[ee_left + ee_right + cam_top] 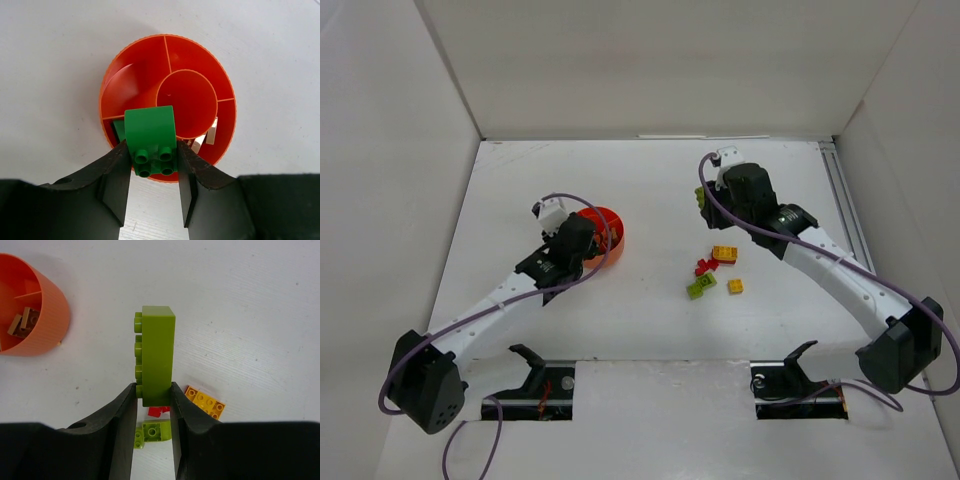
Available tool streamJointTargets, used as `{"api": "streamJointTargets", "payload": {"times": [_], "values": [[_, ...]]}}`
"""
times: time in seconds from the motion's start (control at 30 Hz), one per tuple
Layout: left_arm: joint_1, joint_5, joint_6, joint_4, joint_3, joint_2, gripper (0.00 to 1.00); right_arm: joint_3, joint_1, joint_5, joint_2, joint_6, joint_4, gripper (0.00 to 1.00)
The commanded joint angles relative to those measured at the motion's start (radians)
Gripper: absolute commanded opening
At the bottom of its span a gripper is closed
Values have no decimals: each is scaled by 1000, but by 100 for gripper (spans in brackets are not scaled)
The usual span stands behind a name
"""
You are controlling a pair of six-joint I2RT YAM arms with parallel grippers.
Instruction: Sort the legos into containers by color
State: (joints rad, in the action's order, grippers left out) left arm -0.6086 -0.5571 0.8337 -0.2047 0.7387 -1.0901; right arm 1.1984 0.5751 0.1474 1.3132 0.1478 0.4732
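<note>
While the left end effector [151, 156] hangs over the near rim of the orange-red bowl [131, 82], its fingers are clenched on a green brick [150, 130], pads touching both side faces, studs toward the camera. The right end effector [153, 390] is likewise narrowly closed, grasping a long lime brick [158, 347] at its lower end, studs facing left, clear above the worktop [250, 300]. Beneath it lie a yellow-orange brick [205, 401], a red brick [159, 411] and a small lime brick [150, 432], close together. Two brown bricks [24, 324] rest in one outer compartment of the bowl, well apart from that loose group.
</note>
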Motion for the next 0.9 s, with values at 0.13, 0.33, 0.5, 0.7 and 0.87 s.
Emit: {"api": "streamJointTargets", "payload": {"times": [0.13,0.33,0.5,0.7,0.87], "values": [[10,20,-33,143,-53,25,15,24,-6,-32,8,-19,-13,0],[10,39,-33,143,-53,4,24,24,-6,-23,8,-19,-2,0],[10,39,-12,125,-44,15,36,24,-6,-14,8,-10,-2,0],[10,39,-2,105,-53,33,48,24,-6,-14,8,-10,7,1],[10,49,-2,105,-53,33,48,15,-6,-26,8,-10,-13,1]]}}
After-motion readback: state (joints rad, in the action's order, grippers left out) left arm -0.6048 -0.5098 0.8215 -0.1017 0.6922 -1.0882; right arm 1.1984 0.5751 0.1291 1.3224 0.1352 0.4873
